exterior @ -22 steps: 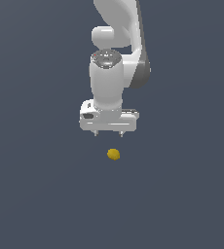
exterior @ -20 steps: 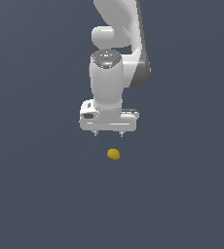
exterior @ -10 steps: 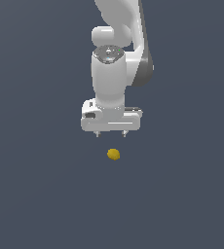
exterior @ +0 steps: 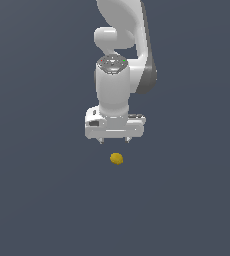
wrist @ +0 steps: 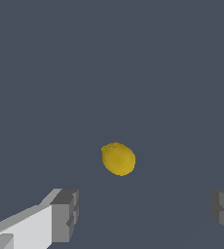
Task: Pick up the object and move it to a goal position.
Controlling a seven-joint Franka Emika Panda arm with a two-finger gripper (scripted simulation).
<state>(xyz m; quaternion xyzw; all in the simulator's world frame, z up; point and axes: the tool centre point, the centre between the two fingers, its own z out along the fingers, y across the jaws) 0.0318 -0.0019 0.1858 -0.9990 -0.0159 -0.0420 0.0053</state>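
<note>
Below the white arm in the exterior view, the end effector [exterior: 114,140] points straight down, its two short dark fingertips [exterior: 101,141] set wide apart and holding nothing. The arm [exterior: 118,90] is smooth, glossy white plastic with rounded joints and a grey band on the side toward the exterior view's right; its upper part is cut off by the frame's top edge. The lemon [exterior: 116,159] sits just beneath the end effector, apart from it, roughly centred under the gap between the fingertips. It is small, yellow-orange and a little lumpy. The surface [exterior: 37,200] around it is a flat, featureless dark blue-grey, with no edge to show where it ends.

From the wrist view, the lemon [wrist: 118,158] appears larger, matte yellow, more egg-shaped than round, with a slight bump at one end. It lies on the same plain dark surface [wrist: 109,58], between the two grey, blocky fingers [wrist: 65,215] without touching either. Both fingers are cut off by the frame, one showing only a sliver at the edge.
</note>
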